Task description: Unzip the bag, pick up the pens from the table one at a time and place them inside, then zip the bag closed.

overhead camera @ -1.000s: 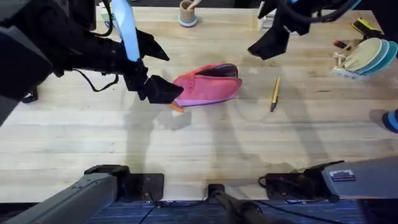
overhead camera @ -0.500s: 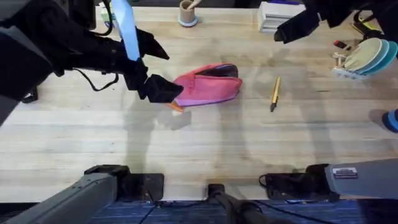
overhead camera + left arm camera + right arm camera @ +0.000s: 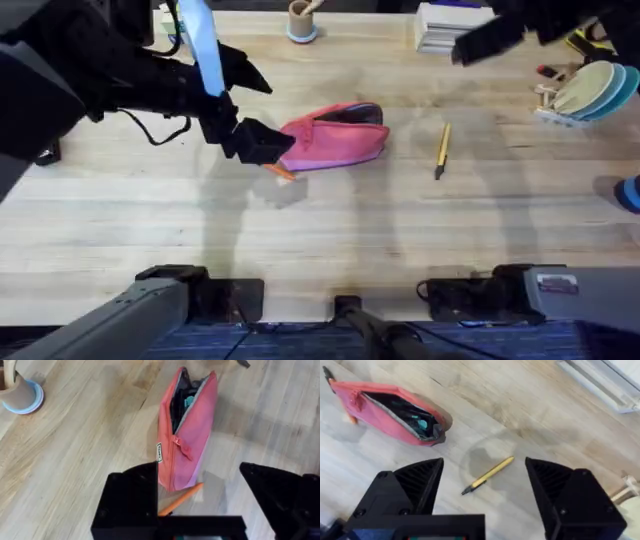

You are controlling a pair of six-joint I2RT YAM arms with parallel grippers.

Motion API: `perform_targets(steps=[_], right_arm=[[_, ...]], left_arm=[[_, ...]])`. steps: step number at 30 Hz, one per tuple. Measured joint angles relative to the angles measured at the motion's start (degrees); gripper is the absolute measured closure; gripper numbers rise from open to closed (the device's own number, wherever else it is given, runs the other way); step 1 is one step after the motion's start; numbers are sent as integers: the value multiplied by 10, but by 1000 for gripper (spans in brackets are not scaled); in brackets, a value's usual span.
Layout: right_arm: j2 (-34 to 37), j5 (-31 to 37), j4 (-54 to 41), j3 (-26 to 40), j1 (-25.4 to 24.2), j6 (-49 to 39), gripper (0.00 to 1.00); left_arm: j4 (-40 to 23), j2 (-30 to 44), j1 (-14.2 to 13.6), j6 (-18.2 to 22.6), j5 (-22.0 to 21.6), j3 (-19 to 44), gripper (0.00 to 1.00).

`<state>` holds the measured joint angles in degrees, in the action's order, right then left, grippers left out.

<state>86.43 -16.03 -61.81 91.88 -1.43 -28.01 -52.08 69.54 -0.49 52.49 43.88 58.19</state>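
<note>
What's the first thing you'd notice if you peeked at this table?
The bright pink bag lying in the middle of the table, its zipper partly open. The left claw, open, sits at the bag's closed end, where an orange pen pokes out on the wood. A yellow pen lies alone on the wood beside the bag's open end.

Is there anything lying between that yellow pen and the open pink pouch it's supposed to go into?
Nothing visible. Bare table lies between the yellow pen and the pink pouch, whose zipper is already partly open at the end facing the pen. The right hand hangs open, apart from both.
</note>
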Motion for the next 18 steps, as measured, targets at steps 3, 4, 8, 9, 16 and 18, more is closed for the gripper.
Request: perform_targets(steps=[3, 4, 8, 9, 16, 18], right_arm=[[-78, 8, 52, -134, 0, 4, 4], [-99, 9, 50, -165, 0, 5, 4], [-155, 13, 79, -222, 0, 15, 4], [-163, 13, 84, -228, 0, 17, 4], [-174, 14, 90, -242, 0, 32, 4], [-174, 19, 91, -242, 0, 37, 4]], left_arm=[[0, 0, 0, 0, 0, 0, 8], [0, -1, 0, 0, 0, 0, 8], [6, -1, 0, 0, 0, 0, 8], [7, -1, 0, 0, 0, 0, 8], [11, -1, 0, 0, 0, 0, 8], [11, -1, 0, 0, 0, 0, 8]])
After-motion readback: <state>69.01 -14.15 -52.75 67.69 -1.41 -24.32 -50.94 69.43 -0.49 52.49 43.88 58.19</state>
